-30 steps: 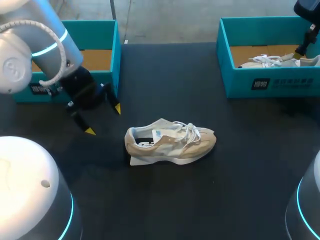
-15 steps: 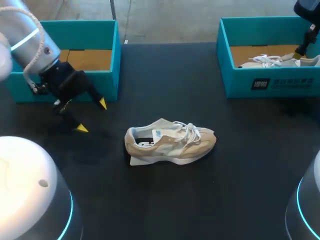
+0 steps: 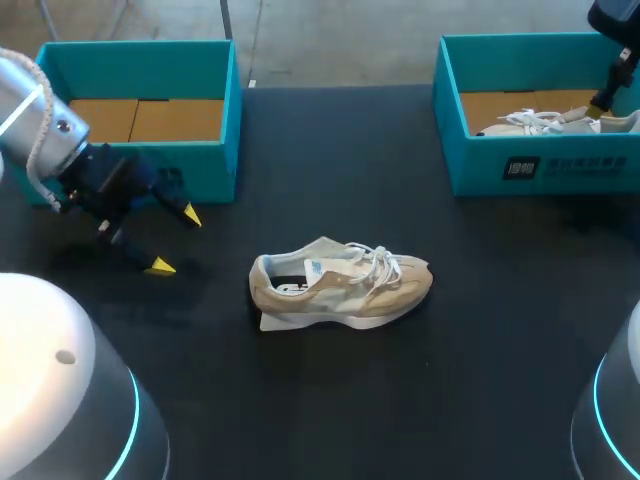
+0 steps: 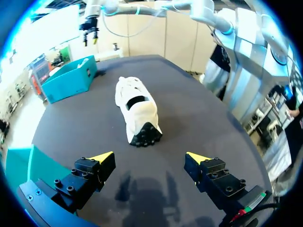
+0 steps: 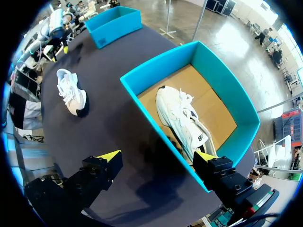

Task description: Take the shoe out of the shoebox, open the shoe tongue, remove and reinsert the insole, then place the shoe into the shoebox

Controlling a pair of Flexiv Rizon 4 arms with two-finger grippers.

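Head view: black table (image 3: 330, 400) filled the frame. Left box (image 3: 205, 170), teal, sat at 10 o'clock with its brown floor showing. Right box (image 3: 580, 165), also teal, sat at 2 o'clock, well apart from the left one.

Shoe (image 3: 340, 285), beige and white, stood upright on the table near centre, outside both boxes. Its toe pointed to 3 o'clock, its heel to 9 o'clock, laces on top. Second shoe (image 3: 545, 122), white, lay inside the right box on the brown floor.

Left gripper (image 3: 175, 241) hung low over the table at 9 o'clock of the shoe, just in front of the left box and apart from both. Its fingers were spread wide and held nothing. Left wrist view: the shoe lay straight ahead of that gripper, dark heel toward it, not touching.

Right gripper (image 5: 156, 156) was at the 2 o'clock corner over the right box. Right wrist view: its fingers were spread apart, straddling the box's near wall from above, one tip over the table and the other over the box corner. They gripped nothing. The second shoe lay ahead of it in the box.
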